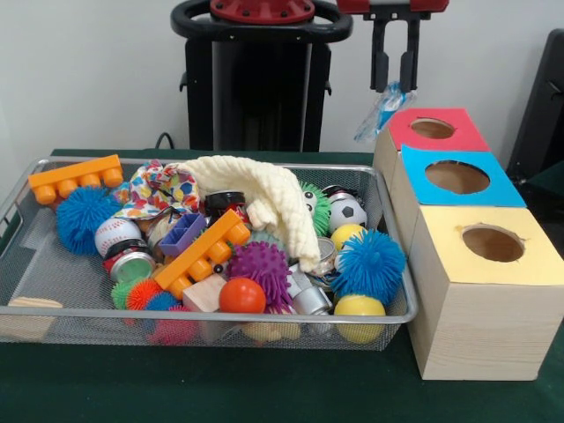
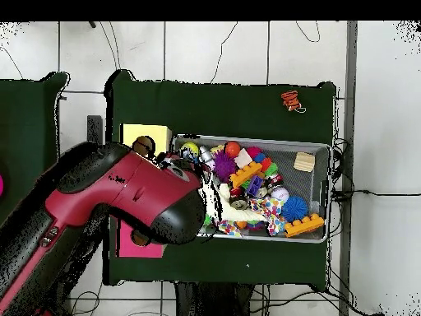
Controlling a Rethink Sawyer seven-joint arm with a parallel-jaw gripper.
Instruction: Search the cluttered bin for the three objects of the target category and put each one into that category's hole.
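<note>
Hand: the hand (image 1: 396, 81) hangs above the red-topped box (image 1: 432, 129), its two black fingers closed on a small blue and white crinkled item (image 1: 381, 112).
Held item: the item dangles beside and just above the red hole (image 1: 432, 128); what it is cannot be made out.
Handling: judged light, thin and limp, like foil or wrapping; it would likely swing and flutter, and a pinch near its upper end seems the secure hold.
Boxes: three boxes stand in a row on the green worktop (image 1: 264, 388): red, blue (image 1: 456, 178) and yellow (image 1: 491, 242), each with a round hole.
Bin: the wire bin (image 1: 18, 220) beside the boxes holds spiky balls, blocks, tins and a cream cloth (image 1: 264, 198).
Hidden: in the overhead view the arm (image 2: 123, 197) covers the hand, the blue box and part of the red one.
Unclear: items under the cloth and deep in the pile cannot be seen.
</note>
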